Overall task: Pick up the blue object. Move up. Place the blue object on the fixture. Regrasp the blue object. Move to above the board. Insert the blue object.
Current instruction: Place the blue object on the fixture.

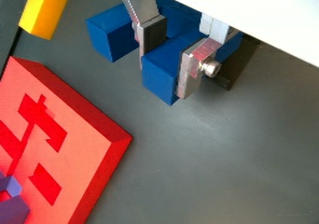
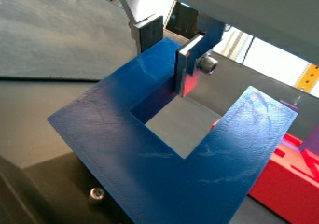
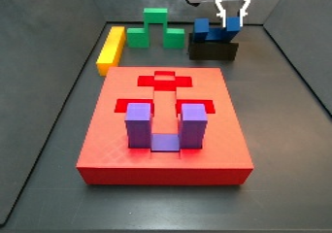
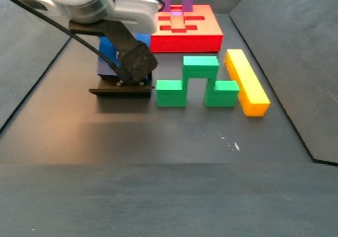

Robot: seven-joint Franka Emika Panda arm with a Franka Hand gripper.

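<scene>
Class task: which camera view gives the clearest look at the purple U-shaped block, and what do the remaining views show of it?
A side view: the purple block stands whole on the board. The other side view shows a sliver behind the arm, the wrist views only scraps. The claw is at the blue object on the fixture.

No readable text, labels, brands, numbers or signs in any view. Blue object (image 3: pixel 208 28), fixture (image 3: pixel 215 49), red board (image 3: pixel 165 130), end effector (image 3: pixel 232 19) at the blue object over the fixture: all plain, unmarked surfaces.
</scene>
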